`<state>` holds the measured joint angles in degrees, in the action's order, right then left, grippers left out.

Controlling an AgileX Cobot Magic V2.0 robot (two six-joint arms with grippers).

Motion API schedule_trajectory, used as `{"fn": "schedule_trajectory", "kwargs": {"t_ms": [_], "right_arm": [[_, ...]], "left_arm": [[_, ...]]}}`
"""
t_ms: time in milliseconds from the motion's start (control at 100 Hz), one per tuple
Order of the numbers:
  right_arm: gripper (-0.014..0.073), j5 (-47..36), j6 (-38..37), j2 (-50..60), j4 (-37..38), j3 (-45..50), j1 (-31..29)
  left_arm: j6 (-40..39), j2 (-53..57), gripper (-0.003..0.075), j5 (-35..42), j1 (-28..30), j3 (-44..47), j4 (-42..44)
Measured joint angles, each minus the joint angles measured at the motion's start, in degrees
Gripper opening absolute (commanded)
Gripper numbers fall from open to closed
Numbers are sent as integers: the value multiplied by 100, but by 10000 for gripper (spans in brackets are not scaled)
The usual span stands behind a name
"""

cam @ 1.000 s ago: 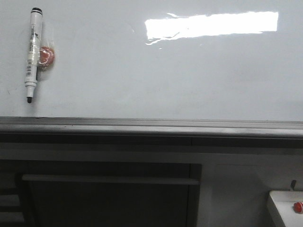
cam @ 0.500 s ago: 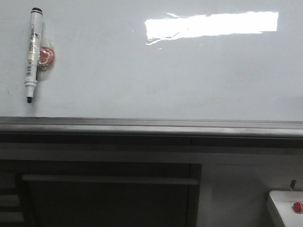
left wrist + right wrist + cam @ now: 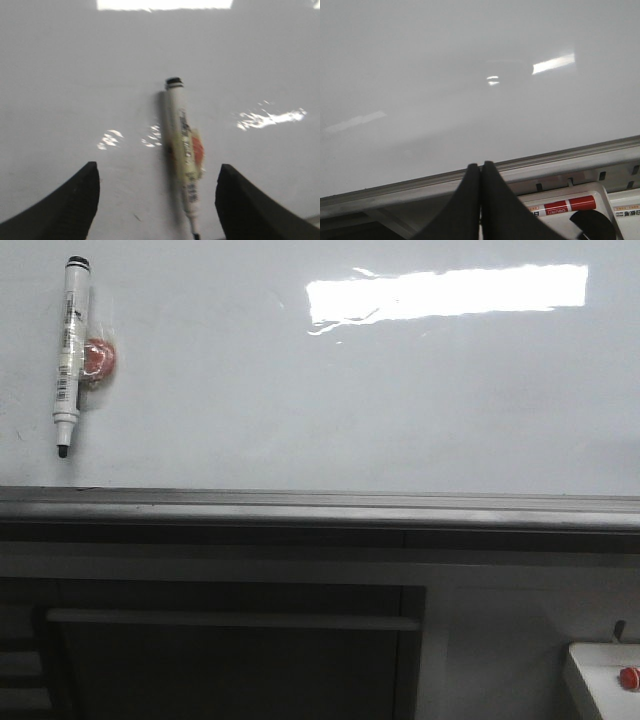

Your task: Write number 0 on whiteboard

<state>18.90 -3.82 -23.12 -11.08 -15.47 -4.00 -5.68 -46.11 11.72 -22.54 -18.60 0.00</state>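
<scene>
Count: 1 whiteboard (image 3: 300, 390), 1 light glare (image 3: 447, 292) on it, 1 grey ledge (image 3: 320, 508) under it. 1 white marker (image 3: 70, 352) on the board, 1 red round magnet (image 3: 98, 357) beside it. 1 red-labelled marker (image 3: 567, 205) in 1 white tray (image 3: 600, 192).

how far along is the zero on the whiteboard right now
Nothing is written: the whiteboard shows only glare, no stroke. The marker hangs uncapped on the board, tip down, beside a red magnet. In hand: the left gripper is open with the marker ahead of its fingers, not yet gripped. The right gripper is shut and empty. Left: grasp the marker, draw the loop.
</scene>
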Motion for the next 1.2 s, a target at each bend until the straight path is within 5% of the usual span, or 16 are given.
{"fn": "schedule_trajectory", "kwargs": {"t_ms": [270,840,960,1120,1200], "right_arm": [[-67,0,0,0,-26,0,0],[-67,-10,0,0,-35,0,0],[-67,-10,-9,0,-35,0,0],[-67,-10,-9,0,-35,0,0],[-67,-10,-9,0,-35,0,0]], "left_arm": [[-9,-1225,437,665,-672,0,-585],[-22,-2631,426,1964,-868,-12,-970],[-22,-2747,333,2082,-888,-12,-990],[-34,-2845,-24,2159,-893,-22,-1013],[-34,-2845,-20,2159,-893,-22,-1017]]}}
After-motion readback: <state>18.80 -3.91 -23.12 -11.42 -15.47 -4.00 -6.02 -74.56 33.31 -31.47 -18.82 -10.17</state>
